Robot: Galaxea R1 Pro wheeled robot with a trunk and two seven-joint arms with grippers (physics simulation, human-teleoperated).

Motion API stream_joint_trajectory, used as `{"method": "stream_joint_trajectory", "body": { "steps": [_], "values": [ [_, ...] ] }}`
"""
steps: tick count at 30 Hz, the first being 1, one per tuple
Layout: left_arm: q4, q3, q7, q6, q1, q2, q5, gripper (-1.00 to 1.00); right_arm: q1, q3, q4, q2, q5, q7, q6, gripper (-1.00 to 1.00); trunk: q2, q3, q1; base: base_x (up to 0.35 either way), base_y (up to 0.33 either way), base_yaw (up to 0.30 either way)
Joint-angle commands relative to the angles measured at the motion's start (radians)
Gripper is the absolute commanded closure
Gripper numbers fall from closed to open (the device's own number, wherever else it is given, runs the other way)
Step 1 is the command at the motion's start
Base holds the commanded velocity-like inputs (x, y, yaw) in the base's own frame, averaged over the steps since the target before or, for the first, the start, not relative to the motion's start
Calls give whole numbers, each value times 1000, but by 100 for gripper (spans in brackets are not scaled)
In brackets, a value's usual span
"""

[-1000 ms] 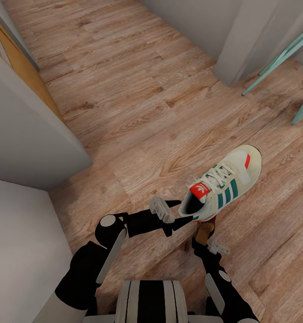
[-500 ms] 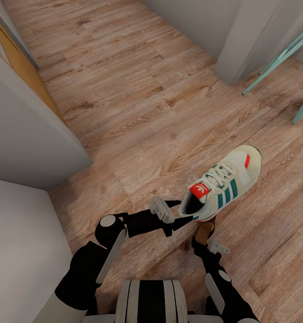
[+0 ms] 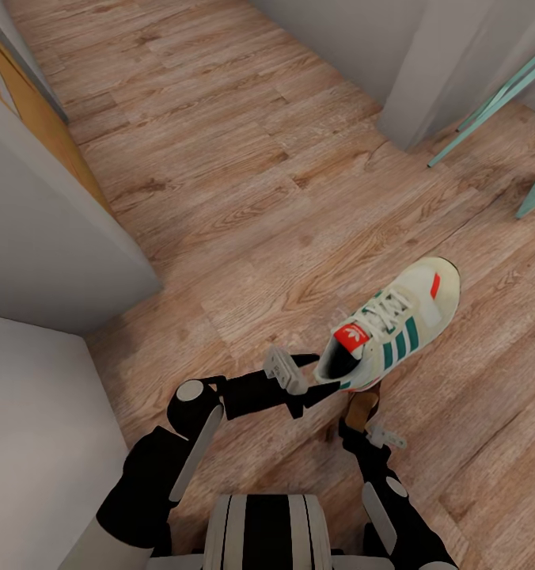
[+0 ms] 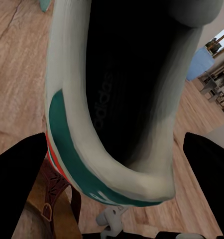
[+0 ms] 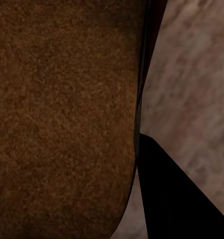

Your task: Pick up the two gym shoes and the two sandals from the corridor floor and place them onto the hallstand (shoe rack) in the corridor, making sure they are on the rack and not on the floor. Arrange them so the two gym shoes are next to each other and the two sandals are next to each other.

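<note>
Wood-plank corridor floor (image 3: 244, 174) is stretching ahead between grey walls. The left hand (image 3: 313, 374) is gripping the heel of 1 gym shoe (image 3: 394, 324), carrying it above the floor. The right hand (image 3: 362, 416) is clasping 1 brown sandal (image 5: 62, 114) just beneath it.

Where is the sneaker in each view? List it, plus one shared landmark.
Head: sneaker right of centre, heel at the left gripper.
Left wrist: sneaker close up, opening facing the camera.
Right wrist: not identifiable; brown sandal up close.
Shared landmark: wood floor.
</note>
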Motion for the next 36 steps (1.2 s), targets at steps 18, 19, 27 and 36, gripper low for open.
{"method": "stream_joint_trajectory", "body": {
  "steps": [18, 19, 27, 36],
  "values": [
    [48, -38, -18, 6, 98, 28, -11, 100, -8, 8, 21, -6, 9, 5, -6, 100, 0, 0, 0, 0, 0, 0],
    [48, -38, -18, 6, 104, 28, -10, 100, -8, 8, 22, -6, 12, 5, -8, 100, 0, 0, 0, 0, 0, 0],
    [49, -36, -18, 6, 151, 28, -10, 100, -8, 8, 17, -6, 32, 3, 0, 100, 0, 0, 0, 0, 0, 0],
    [49, -33, -19, 6, 184, 28, -10, 100, -8, 8, 23, -6, -22, 3, -1, 100, 0, 0, 0, 0, 0, 0]
  ]
}}
